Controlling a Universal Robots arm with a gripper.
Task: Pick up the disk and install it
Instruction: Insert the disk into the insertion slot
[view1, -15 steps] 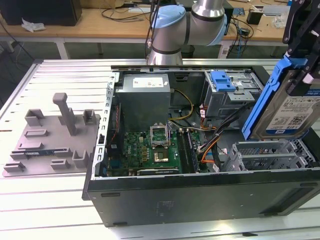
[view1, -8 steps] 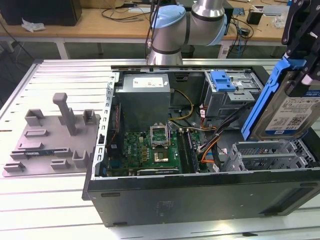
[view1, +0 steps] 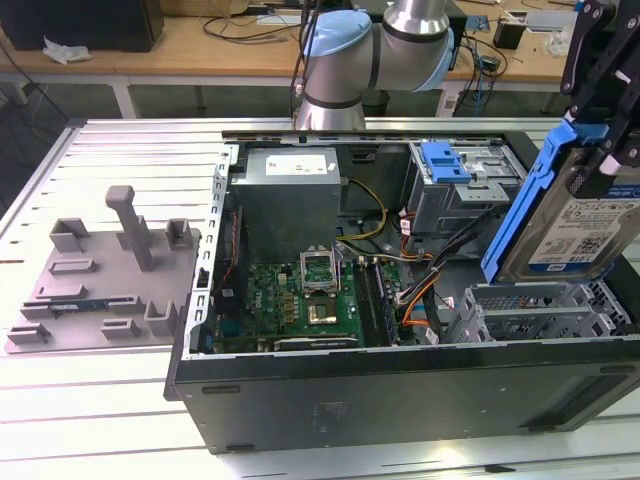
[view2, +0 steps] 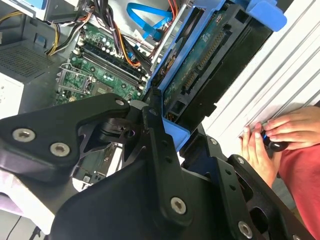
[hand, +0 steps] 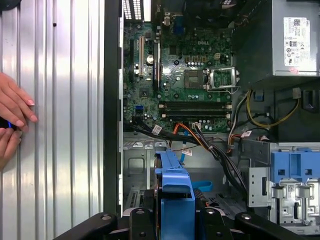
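The end effector (view1: 610, 150) clamps the disk (view1: 585, 235), its label side partly cropped.

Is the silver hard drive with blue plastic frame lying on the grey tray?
No, the hand holds the drive over the open black case.

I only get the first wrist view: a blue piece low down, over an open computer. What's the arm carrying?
Observer: In the exterior view the end effector grips the disk, which is silver with a blue-and-white label and a blue rail round it.
Operator: Is it inside the computer yet?
Observer: No. It hangs on edge, tilted, above the case at the exterior view's right.
Operator: Whose hands are those beside the case?
Observer: I can't say whose, but the second wrist view adds a red sleeve behind the hands.
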